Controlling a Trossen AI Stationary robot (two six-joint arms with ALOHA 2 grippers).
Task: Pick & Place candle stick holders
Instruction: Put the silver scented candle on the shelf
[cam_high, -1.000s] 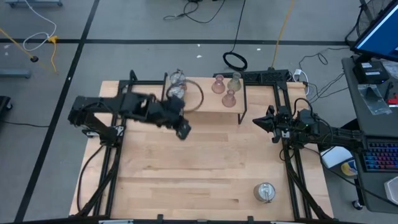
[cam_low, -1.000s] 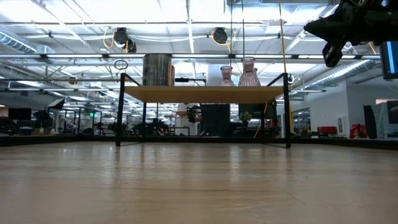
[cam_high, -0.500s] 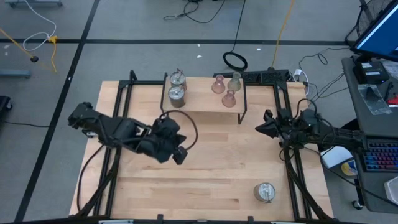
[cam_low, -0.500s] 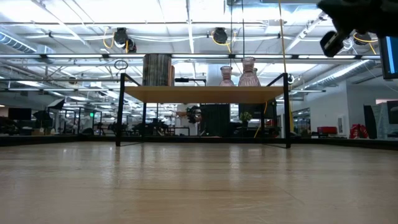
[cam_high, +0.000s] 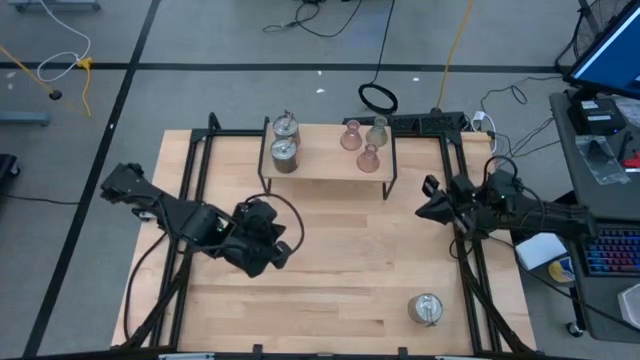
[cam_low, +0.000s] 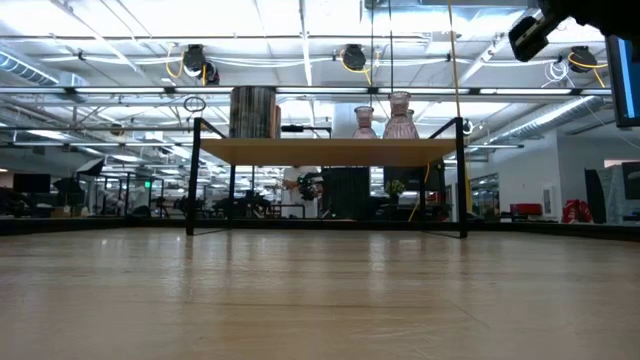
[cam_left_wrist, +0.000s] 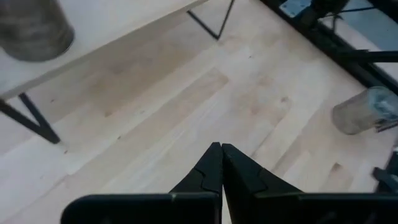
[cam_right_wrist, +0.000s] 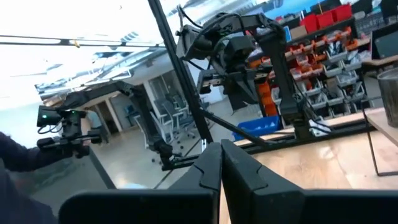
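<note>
Two silver-bronze metal holders (cam_high: 285, 141) stand on the left part of a small wooden shelf (cam_high: 325, 168) at the table's far side. Three glassy holders (cam_high: 364, 142) stand on its right part. They also show in the low view: metal (cam_low: 253, 112), glassy (cam_low: 398, 118). A third metal holder (cam_high: 426, 309) rests on the table near the near right corner and shows in the left wrist view (cam_left_wrist: 365, 111). My left gripper (cam_high: 283, 254) is shut and empty over the table's middle left. My right gripper (cam_high: 421, 212) is shut and empty, raised at the right of the shelf.
The shelf stands on thin black legs (cam_high: 388, 188). Black frame rails (cam_high: 470, 270) run along the table's left and right sides. Bare wooden tabletop (cam_high: 340, 270) lies between the shelf and the near edge. A cable (cam_high: 290, 215) loops over my left arm.
My left gripper has drawn back from the shelf toward the table's near edge and a little leftward, staying shut and empty. My right gripper has gone up and slightly toward the near edge. The holders have not moved.
</note>
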